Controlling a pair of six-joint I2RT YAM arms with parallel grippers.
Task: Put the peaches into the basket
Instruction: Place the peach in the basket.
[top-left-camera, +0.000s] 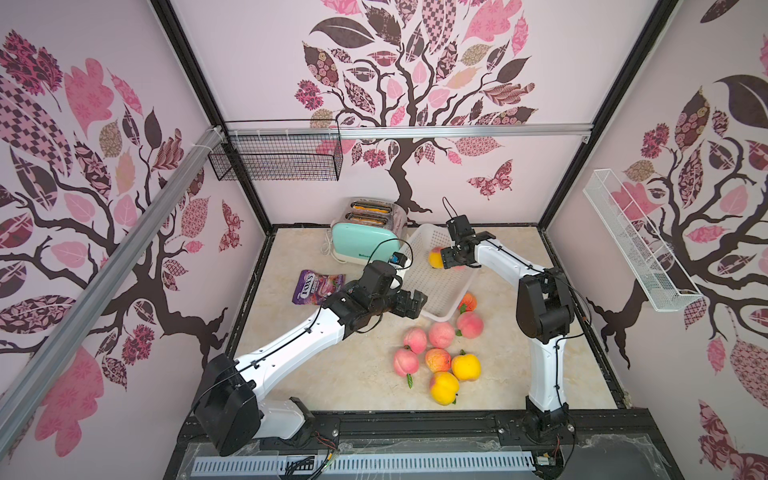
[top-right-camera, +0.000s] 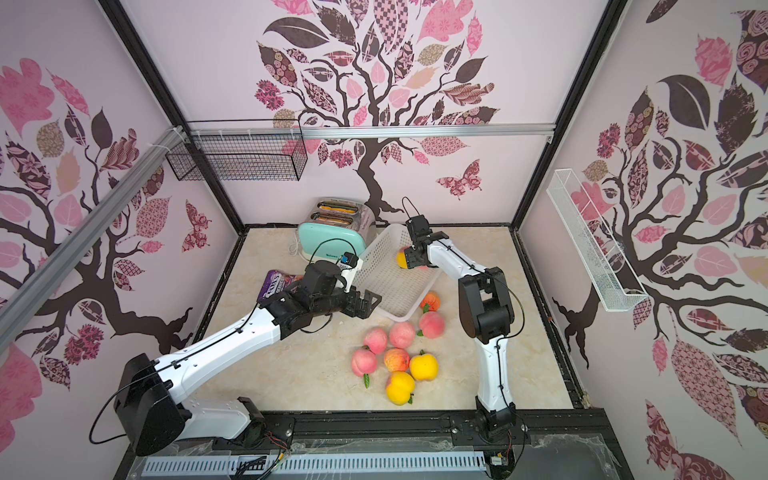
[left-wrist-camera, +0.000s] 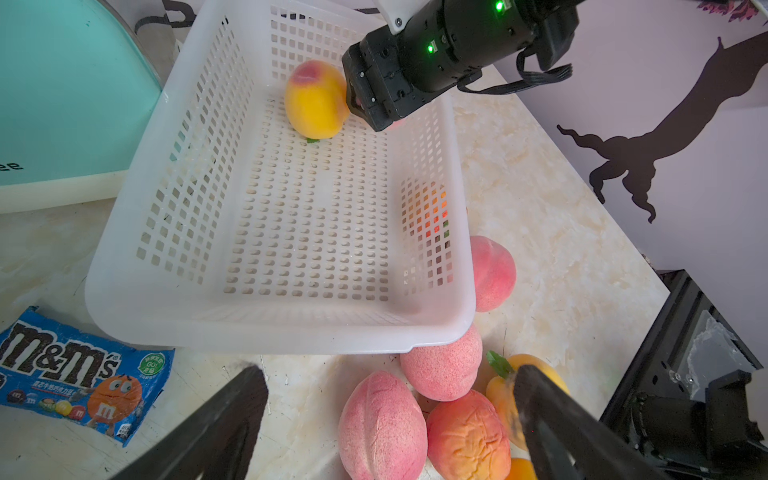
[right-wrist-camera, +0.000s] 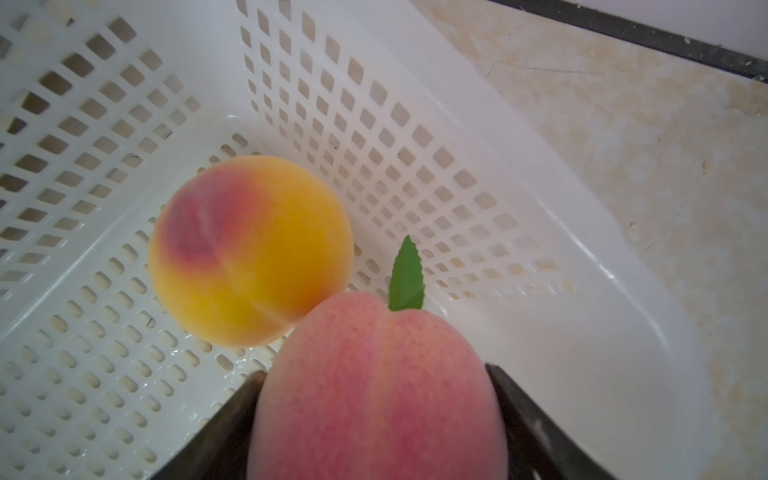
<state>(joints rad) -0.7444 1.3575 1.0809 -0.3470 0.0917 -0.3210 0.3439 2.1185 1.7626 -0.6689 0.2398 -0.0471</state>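
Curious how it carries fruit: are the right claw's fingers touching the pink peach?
Touching. The right wrist view shows the right gripper's fingers flush against both sides of the pink peach.

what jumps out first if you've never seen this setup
The right gripper is opening around a pink peach, letting it go over the far end of the white basket, beside a yellow peach already lying inside. Next comes the cluster of loose peaches on the marble table, on the side of the basket nearer the arm bases. The tree-patterned pink walls surround it all.
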